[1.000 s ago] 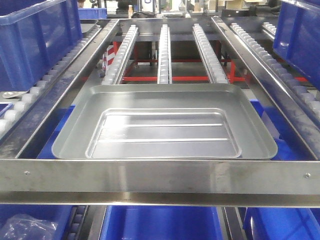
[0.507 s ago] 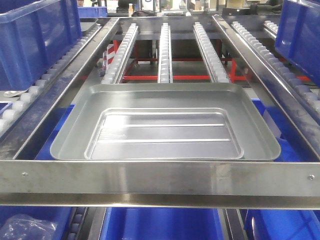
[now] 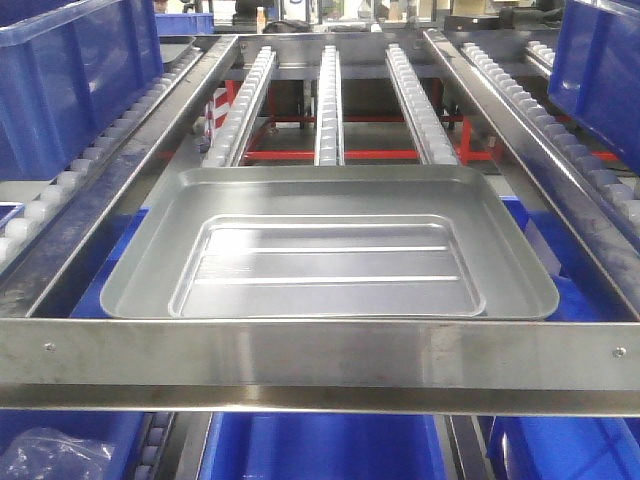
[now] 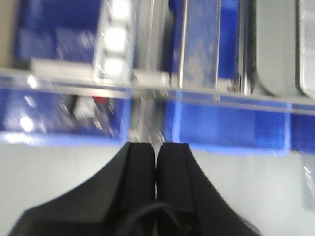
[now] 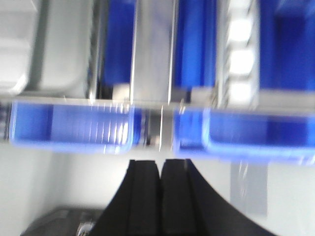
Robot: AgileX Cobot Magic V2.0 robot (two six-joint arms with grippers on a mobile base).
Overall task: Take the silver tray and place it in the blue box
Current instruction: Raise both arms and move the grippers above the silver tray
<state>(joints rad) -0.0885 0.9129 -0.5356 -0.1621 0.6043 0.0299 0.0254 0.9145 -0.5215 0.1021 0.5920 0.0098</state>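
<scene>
The silver tray (image 3: 330, 250) lies flat on the roller rack, just behind the steel front bar (image 3: 320, 352). It is wide and shallow, with two long ridges in its recessed centre. A blue box (image 3: 320, 445) sits below the front bar. Neither gripper shows in the front view. In the blurred left wrist view my left gripper (image 4: 156, 147) is shut on nothing, below a blue box (image 4: 226, 123), and the silver tray (image 4: 275, 49) is at the upper right. My right gripper (image 5: 161, 164) is also shut and empty, with the silver tray (image 5: 54, 44) at the upper left above a blue box (image 5: 71, 125).
Three white roller rails (image 3: 330, 100) run back from the tray between the steel side rails. Tall blue bins stand at the back left (image 3: 70, 80) and back right (image 3: 600, 70). A clear plastic bag (image 3: 55, 455) lies at the lower left.
The front view has not shifted, and the tray sits in about the same place in frame. A small metal piece at the left edge is no longer in view. The tray still rests on the rack.
</scene>
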